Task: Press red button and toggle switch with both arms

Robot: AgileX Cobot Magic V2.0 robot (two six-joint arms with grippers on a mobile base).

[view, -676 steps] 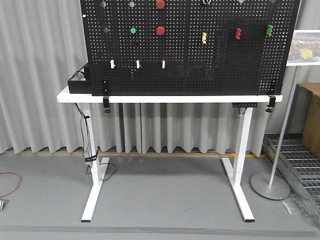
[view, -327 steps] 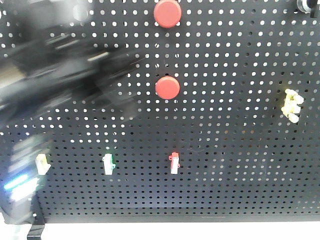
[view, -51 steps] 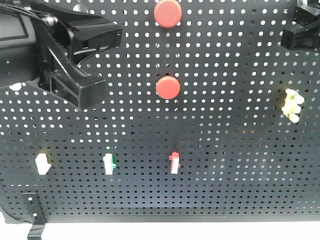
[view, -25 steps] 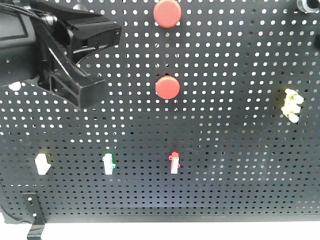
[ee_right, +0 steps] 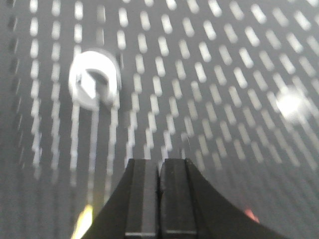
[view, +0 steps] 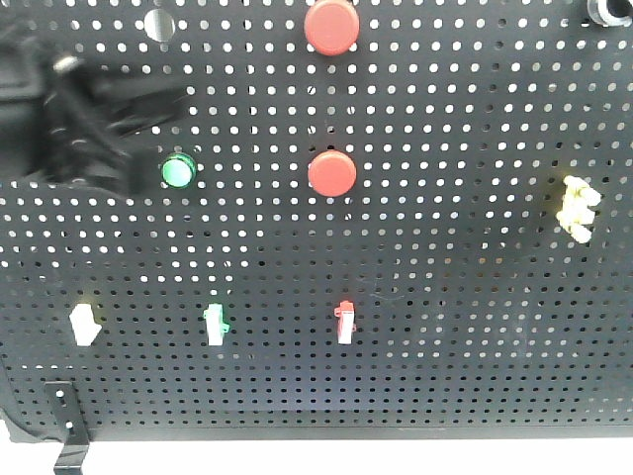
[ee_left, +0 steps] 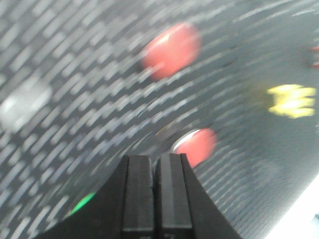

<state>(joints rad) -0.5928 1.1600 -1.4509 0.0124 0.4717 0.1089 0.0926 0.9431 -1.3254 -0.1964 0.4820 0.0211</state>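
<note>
Because the left gripper point(ee_left: 155, 164), jaws together, hangs by the green button point(view: 178, 171), it may hit that, not the red button point(view: 331, 173) just right; the right gripper point(ee_right: 159, 167), likewise closed, may miss the switch point(view: 344, 322) below.

My left arm point(view: 79, 129) crowds the upper left corner of the board point(view: 445, 396), just beside the green button point(view: 178, 171). Bare board lies open between the middle red button point(view: 331, 173) and the yellow switch point(view: 579, 208).
</note>
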